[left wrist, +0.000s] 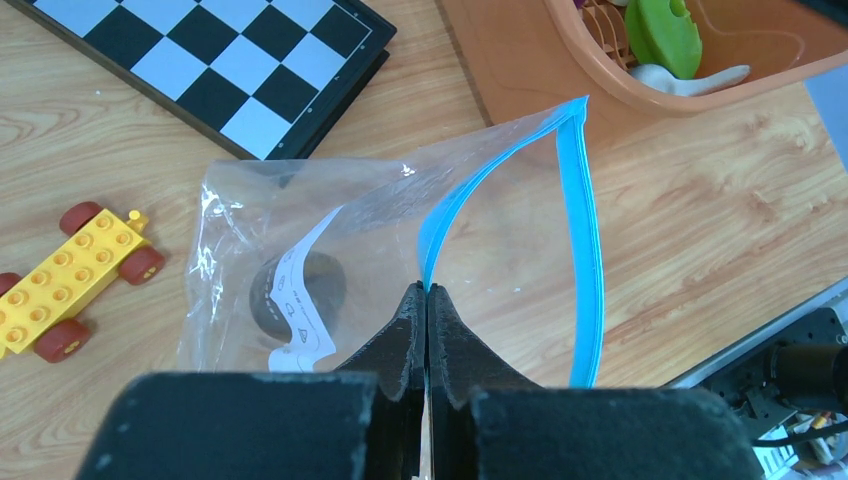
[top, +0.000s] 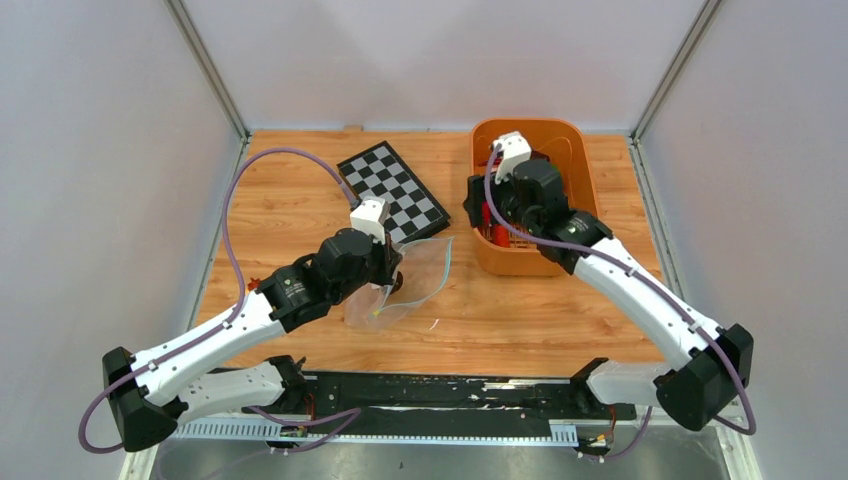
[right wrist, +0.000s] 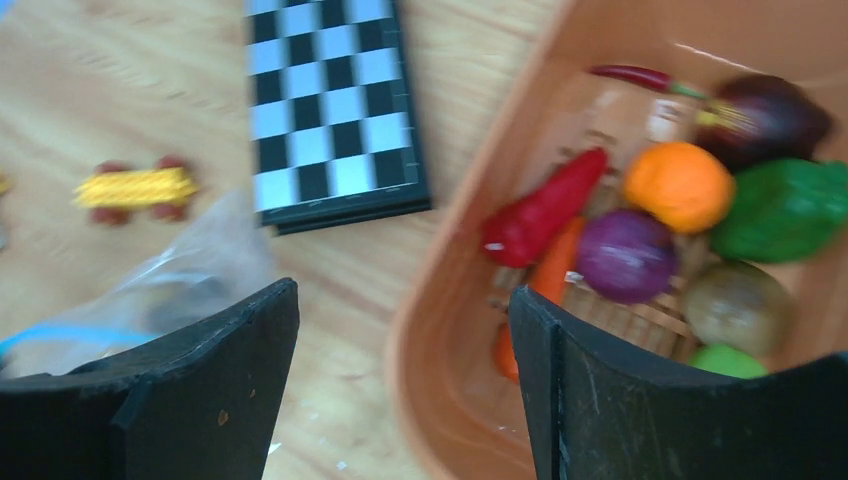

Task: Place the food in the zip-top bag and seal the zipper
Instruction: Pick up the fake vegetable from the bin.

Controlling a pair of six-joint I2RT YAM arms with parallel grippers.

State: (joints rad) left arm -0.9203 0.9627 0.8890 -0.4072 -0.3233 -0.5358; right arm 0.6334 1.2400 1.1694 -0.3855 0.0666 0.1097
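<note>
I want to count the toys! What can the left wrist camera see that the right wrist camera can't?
Only left wrist: the left tool pinched shut on the light-blue zipper strip of the clear crinkly plastic bag, and its white label. Only right wrist: the open right tool, a red plastic pepper, an orange toy fruit and a purple round toy vegetable. Both: that bag, the orange plastic basket, the black-and-white checkerboard and the yellow toy car.

A black-and-white chessboard (left wrist: pixel 215 60) lies flat on the wooden table (left wrist: pixel 700 230), ahead and to the left of the left gripper (left wrist: pixel 427 290). A yellow brick car (left wrist: pixel 70 280) with red wheels sits off to its left. An orange basket (left wrist: pixel 500 70) stands ahead and right, its near rim under the right gripper (right wrist: pixel 402 290)
</note>
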